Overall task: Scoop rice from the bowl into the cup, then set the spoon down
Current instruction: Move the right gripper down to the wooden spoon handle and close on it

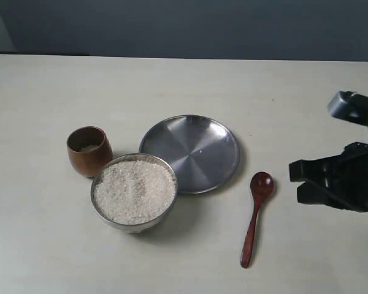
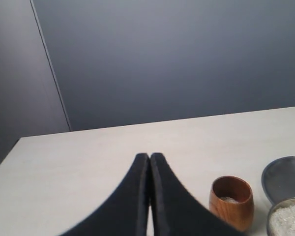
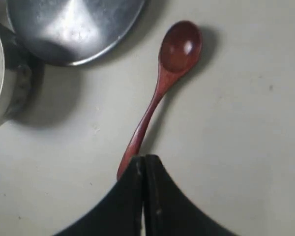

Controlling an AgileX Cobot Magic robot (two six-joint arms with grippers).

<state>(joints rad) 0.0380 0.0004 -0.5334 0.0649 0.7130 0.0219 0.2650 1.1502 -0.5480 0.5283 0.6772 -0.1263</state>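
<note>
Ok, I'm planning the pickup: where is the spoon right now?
In the exterior view the spoon lies flat on the table, right of centre, just beside the steel plate, with the right pincer further right.

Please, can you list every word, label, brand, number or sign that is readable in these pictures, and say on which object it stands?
There are none: no word, label, brand, number or sign shows on the cup, the bowl, the plate, the spoon, the table, the left pincer or the right pincer.
</note>
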